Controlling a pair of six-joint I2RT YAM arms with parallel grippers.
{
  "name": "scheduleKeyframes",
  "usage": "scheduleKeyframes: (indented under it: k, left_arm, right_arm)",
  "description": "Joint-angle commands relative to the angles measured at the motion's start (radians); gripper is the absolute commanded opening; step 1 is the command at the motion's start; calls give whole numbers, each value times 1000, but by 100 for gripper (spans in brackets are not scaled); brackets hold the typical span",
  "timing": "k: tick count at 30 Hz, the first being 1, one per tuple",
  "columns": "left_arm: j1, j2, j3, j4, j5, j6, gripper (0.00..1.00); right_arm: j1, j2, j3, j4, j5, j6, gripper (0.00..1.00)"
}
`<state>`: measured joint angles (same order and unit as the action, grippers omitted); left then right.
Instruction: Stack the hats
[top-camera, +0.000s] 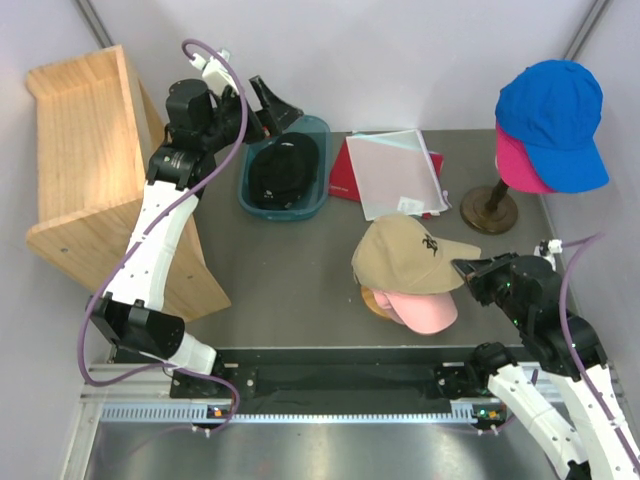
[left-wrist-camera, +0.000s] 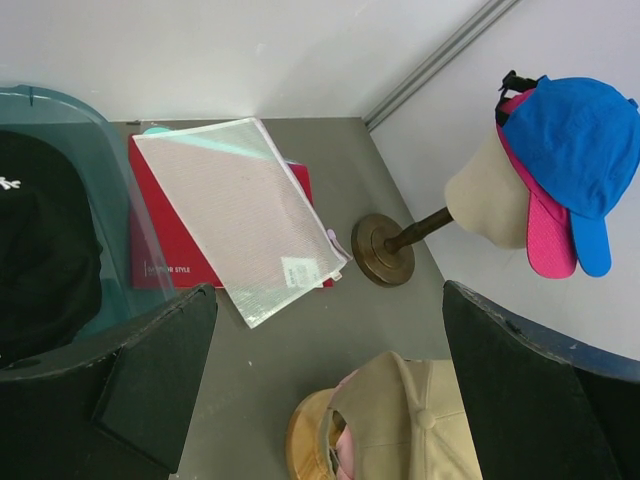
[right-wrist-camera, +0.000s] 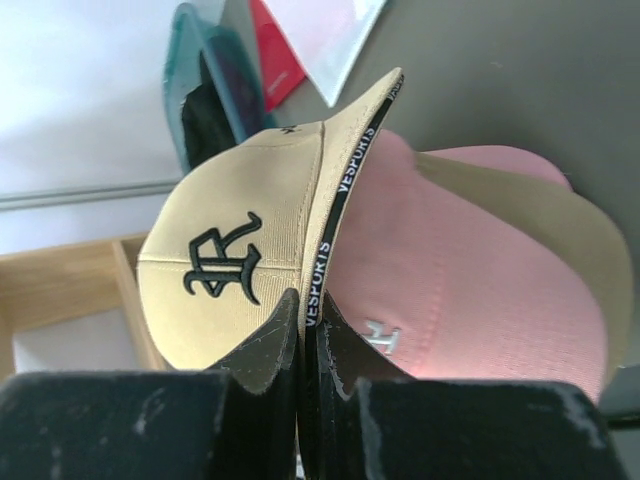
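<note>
Hats (top-camera: 400, 268) partly stacked: 2 pairs formed, 1 loose.
The tan cap (top-camera: 415, 245) sat over the pink cap (top-camera: 428, 310) on the desk (top-camera: 300, 270), brim clamped in the right end effector (right-wrist-camera: 305, 335). The blue cap (top-camera: 555, 115) covered the magenta cap (top-camera: 520, 165). The black cap (top-camera: 285, 170) lay in the bin (top-camera: 318, 205) beneath the left end effector (top-camera: 268, 110), jaws apart. Merging judged outstanding.

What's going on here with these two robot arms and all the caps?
The right gripper is pinched shut on the brim of the tan cap, which sits on top of the light pink cap on a wooden stand. The left gripper hangs open and holds nothing, by the teal bin that holds the black cap. The blue cap sits over the magenta cap on the mannequin head. The black cap is not yet on any pile.
</note>
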<state>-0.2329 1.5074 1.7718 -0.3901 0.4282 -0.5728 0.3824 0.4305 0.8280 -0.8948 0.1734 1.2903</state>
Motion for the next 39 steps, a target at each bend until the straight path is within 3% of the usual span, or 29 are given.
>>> scheduleKeyframes:
  k: [1, 10, 20, 25, 31, 36, 39]
  left_arm:
    - [9, -41, -5, 30, 0, 7, 98]
    - [9, -39, -12, 28, -2, 7, 99]
    - [9, -23, -17, 31, -3, 5, 99]
    - [9, -16, -14, 34, -2, 5, 98]
    - [7, -10, -3, 34, -14, 16, 99]
    - [7, -6, 8, 31, -17, 27, 99]
    - [9, -6, 0, 33, -17, 36, 99]
  right_arm:
    - [10, 14, 0, -233, 64, -35, 0]
    - [10, 86, -24, -315, 118, -89, 0]
    - [10, 47, -127, -302, 71, -114, 0]
    - [13, 59, -151, -100, 48, -125, 0]
    - [18, 194, -155, 202, 6, -131, 0]
    - [49, 301, -92, 310, 12, -144, 0]
    - [75, 288, -81, 327, 38, -198, 0]
